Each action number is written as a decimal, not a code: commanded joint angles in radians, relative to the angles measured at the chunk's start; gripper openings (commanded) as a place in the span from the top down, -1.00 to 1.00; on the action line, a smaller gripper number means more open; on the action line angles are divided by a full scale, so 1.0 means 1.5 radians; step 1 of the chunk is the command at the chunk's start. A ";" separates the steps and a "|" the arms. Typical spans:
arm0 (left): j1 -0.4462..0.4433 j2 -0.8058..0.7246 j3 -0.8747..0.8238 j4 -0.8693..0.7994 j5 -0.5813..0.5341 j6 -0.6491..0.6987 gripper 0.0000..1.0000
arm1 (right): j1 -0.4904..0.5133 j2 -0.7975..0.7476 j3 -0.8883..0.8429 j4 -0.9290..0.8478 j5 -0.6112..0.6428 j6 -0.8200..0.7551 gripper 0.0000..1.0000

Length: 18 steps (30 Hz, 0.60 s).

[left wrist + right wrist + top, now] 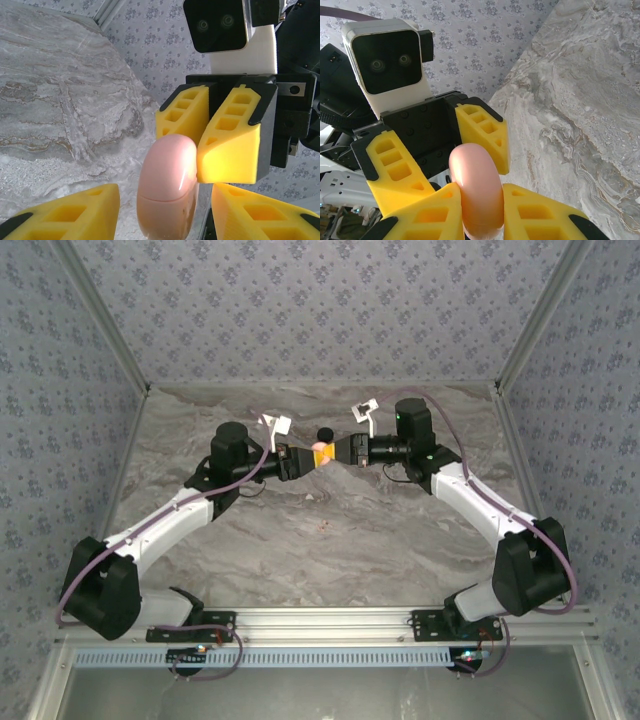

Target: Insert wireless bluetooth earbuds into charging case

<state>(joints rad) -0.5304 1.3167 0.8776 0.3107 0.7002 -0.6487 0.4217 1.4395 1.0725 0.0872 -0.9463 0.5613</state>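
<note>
Charging case (pixel 321 454), pink, was up in mid-air over bench (pixel 330 540), betw. both arms. R claw (pixel 477 200) was clamped on it. L claw (pixel 166 200) stood open, fingers straddling it w/ gaps either side.

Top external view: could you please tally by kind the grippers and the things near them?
grippers: 2 (left gripper, right gripper)
pink charging case: 1
black round object: 1
total: 4
</note>
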 commanded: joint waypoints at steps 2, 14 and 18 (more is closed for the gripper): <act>-0.004 0.002 0.000 0.008 0.000 -0.003 0.01 | 0.004 -0.019 0.024 0.012 0.000 0.003 0.58; -0.007 0.010 0.000 0.028 0.007 -0.015 0.19 | 0.008 -0.019 0.024 0.009 0.001 0.000 0.58; -0.009 0.014 0.001 0.034 0.009 -0.019 0.43 | 0.009 -0.019 0.023 0.008 0.001 0.000 0.58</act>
<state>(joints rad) -0.5335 1.3296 0.8776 0.3317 0.7052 -0.6724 0.4263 1.4395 1.0725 0.0864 -0.9344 0.5613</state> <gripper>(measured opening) 0.319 0.214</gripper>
